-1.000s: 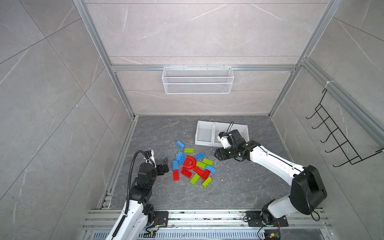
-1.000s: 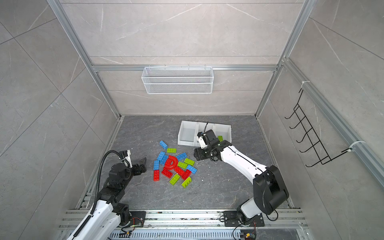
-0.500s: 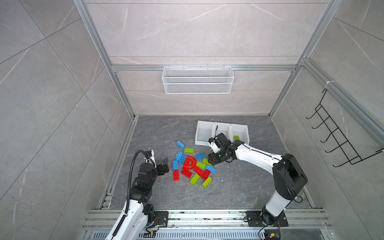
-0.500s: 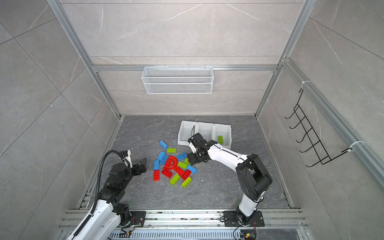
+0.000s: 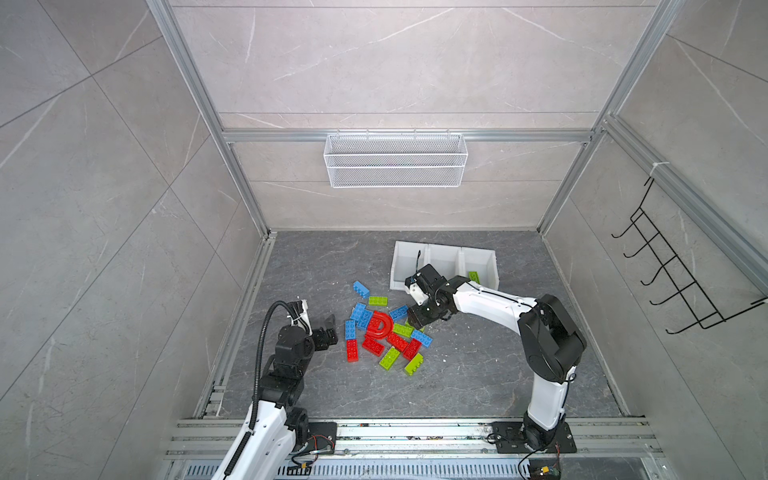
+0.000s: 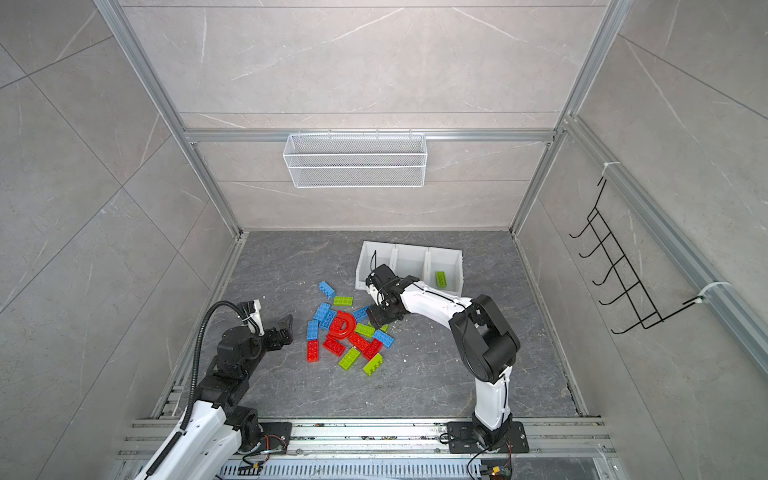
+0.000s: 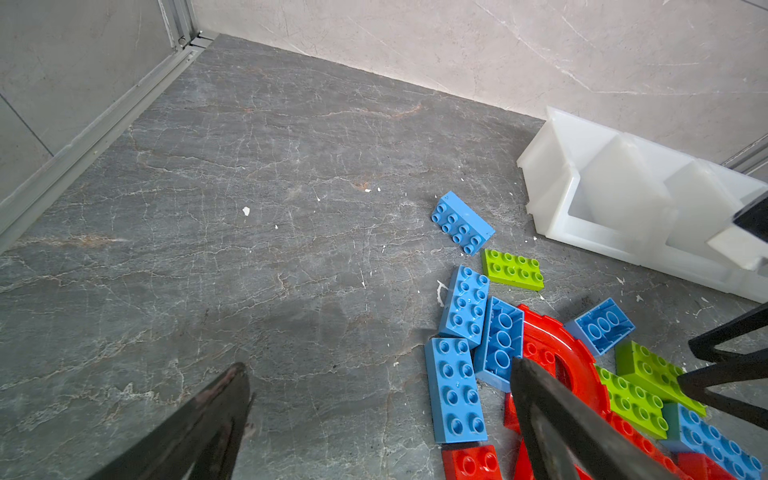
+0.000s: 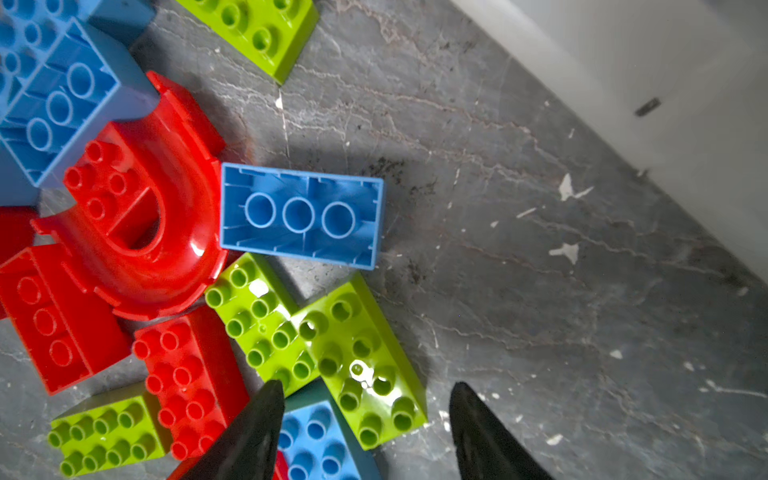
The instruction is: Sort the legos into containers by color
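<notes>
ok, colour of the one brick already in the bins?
Lime green brick, clearest in a top view.

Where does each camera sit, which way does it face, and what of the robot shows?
Both top views: high up, looking down on the floor; left arm, right arm, bricks, bins.
Left wrist: on the left arm, looking low across the floor toward bricks and bins; open left gripper.
Right wrist: on the right arm, looking down close; open right gripper over a green brick.
Shared: the red arch shows in all views.
</notes>
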Motion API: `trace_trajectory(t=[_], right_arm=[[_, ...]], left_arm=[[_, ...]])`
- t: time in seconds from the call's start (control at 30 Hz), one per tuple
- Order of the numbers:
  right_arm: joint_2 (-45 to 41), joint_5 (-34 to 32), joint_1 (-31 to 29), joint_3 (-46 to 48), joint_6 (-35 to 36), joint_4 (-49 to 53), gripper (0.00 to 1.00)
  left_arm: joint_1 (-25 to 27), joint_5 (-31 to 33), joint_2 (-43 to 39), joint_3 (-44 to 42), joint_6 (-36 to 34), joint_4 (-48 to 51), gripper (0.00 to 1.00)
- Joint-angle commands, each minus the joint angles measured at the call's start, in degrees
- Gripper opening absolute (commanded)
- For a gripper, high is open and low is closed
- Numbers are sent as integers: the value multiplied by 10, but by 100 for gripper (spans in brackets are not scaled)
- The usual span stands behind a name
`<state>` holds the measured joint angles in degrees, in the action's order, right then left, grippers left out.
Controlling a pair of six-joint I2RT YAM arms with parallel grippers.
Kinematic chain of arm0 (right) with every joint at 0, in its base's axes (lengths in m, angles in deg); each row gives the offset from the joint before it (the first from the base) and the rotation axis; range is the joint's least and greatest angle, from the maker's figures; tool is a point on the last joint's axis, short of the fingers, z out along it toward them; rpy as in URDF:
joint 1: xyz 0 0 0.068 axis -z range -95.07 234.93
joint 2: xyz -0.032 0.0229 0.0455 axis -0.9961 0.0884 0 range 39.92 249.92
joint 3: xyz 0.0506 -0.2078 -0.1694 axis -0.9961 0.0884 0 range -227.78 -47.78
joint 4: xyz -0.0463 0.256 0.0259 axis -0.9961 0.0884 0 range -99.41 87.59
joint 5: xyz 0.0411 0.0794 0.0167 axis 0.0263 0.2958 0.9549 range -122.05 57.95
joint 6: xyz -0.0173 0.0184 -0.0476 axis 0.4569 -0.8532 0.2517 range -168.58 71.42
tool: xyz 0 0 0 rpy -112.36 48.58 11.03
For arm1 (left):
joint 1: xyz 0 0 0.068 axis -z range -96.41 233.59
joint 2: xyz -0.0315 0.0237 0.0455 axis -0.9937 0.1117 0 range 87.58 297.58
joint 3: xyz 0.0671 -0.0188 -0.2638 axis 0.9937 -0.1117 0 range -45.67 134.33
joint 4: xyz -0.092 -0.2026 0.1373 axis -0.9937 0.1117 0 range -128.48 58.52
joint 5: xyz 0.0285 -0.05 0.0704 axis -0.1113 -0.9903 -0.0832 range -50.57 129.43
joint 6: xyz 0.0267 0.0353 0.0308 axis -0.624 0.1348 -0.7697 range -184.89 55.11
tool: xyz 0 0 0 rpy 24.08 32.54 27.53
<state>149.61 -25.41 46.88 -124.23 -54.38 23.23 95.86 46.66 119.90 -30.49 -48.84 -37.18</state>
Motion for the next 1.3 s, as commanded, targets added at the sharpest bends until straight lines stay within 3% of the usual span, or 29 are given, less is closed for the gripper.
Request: trace_trajectory(t=[0.0, 0.4, 0.8, 1.27], right_arm=[[24, -8, -5, -24, 24, 24, 66], [70, -28, -4, -53, 11, 30, 63], [48, -27, 39, -23, -17, 10, 44], [-52, 3, 101, 49, -39, -33, 26]], left_arm=[[0, 4, -6, 12, 2, -10, 100], [0, 5, -5, 12, 3, -10, 100], [0, 6, 0, 15, 3, -11, 100], [0, 8, 0, 15, 4, -10, 100]])
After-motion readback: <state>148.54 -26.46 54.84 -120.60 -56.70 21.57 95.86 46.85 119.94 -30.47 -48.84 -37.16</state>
